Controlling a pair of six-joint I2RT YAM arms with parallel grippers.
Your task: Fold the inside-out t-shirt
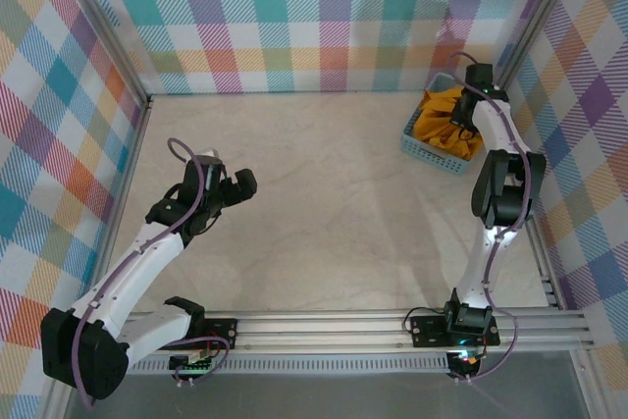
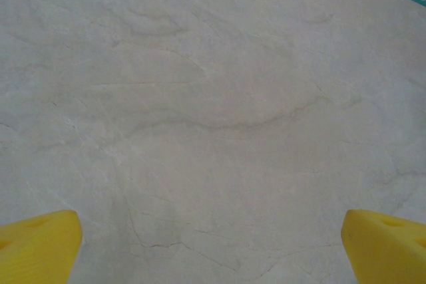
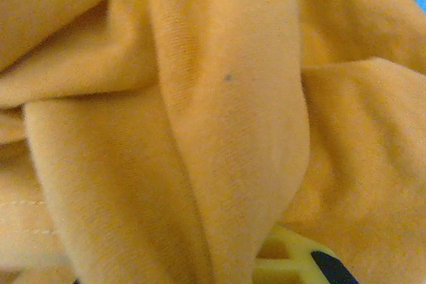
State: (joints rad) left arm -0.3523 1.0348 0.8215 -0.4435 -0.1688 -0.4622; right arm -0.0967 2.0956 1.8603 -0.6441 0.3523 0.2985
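step: pick-out from the basket point(image 1: 420, 144) is being done; folding not yet begun
shirt: inside-out t-shirt point(image 1: 442, 113) is being carried bunched in the light blue basket, far right corner of the table point(image 1: 334, 203); cloth is being heaped above the rim
right claw point(image 1: 459, 130): being pressed into the pile; jaws nearly closed, seemingly pinched on a fold; one yellow finger point(image 3: 293, 261) is being half buried by cloth
left claw point(image 1: 235, 186): being held wide open over bare table on the left; nothing in it; well apart from the basket
next: judged that the shirt is to be lifted clear and spread flat on the open table; left claw likely being needed for a second corner
in the way: basket possibly being dragged up with the cloth; plaid walls point(image 1: 294, 17) close beside it, right arm's room being limited
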